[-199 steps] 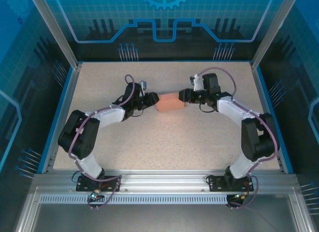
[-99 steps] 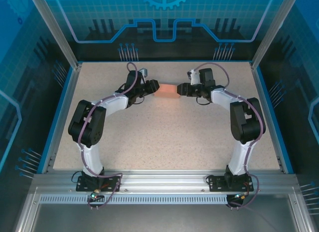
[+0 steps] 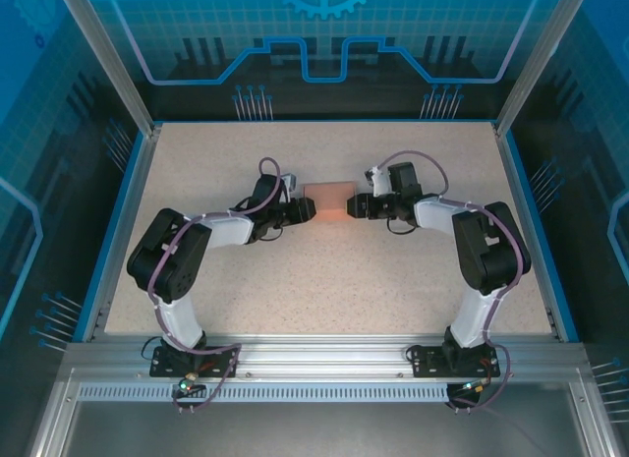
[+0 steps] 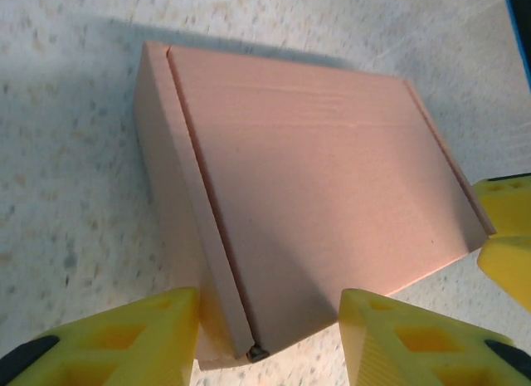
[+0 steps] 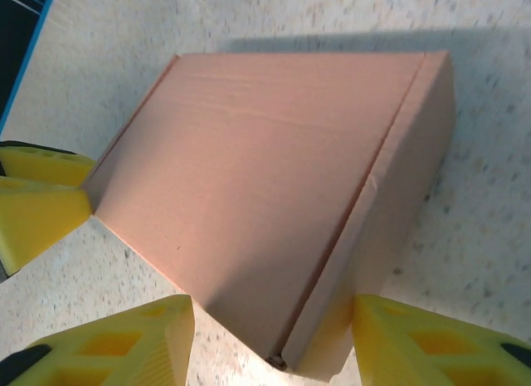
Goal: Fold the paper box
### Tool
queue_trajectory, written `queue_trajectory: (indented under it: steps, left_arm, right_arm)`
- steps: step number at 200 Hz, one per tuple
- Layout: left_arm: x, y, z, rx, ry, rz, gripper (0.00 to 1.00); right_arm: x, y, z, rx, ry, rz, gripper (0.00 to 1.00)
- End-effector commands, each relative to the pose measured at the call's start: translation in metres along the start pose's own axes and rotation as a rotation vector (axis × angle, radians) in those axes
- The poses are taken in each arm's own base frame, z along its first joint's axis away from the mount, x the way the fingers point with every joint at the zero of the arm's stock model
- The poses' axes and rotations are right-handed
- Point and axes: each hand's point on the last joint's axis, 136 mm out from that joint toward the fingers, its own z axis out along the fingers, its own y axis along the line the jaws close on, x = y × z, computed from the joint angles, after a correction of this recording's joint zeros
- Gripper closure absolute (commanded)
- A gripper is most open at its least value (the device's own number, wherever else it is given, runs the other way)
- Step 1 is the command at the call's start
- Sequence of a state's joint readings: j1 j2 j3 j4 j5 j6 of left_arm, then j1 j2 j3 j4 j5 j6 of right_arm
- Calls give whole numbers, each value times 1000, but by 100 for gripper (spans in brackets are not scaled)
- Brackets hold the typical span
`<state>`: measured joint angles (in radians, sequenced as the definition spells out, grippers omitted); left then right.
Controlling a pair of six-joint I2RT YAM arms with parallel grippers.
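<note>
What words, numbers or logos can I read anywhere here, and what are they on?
None readable. The paper box is plain pink cardboard, the yellow fingers bear no lettering, and the blue back panel shows a gear drawing and lines, no letters.

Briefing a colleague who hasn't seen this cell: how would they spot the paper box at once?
On the speckled table, look near its middle, between the left gripper and right gripper. The paper box lies there: a closed, salmon-pink cardboard block, unlike the flanking black grippers.
</note>
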<state>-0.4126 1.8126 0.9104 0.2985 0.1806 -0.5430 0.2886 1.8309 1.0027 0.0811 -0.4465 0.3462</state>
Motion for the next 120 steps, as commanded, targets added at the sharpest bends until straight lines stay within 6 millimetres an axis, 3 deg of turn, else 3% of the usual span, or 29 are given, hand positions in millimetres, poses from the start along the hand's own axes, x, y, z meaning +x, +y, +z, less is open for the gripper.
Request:
queue_trajectory:
  steps: [1,27,61,91,120]
  left_arm:
    - [-3,-20,-8,76,-27,31,49]
    - [0,-12,-10,39,-18,34,43]
    - [-6,-7,-24,-11,-19,58,33]
    - [-23,-9,-54,-44,-93,102,25]
    - [-46,-5,-99,-151,-221,202,21]
  right_arm:
    - [7,6,-3,20,20,-20,46]
    - [15,-9,-9,120,69,-8,44]
    - [4,-9,-34,212,60,-70,42]
    - [-20,2,-80,319,-23,-177,40]
    - [-40,3,-133,481,-123,-274,32]
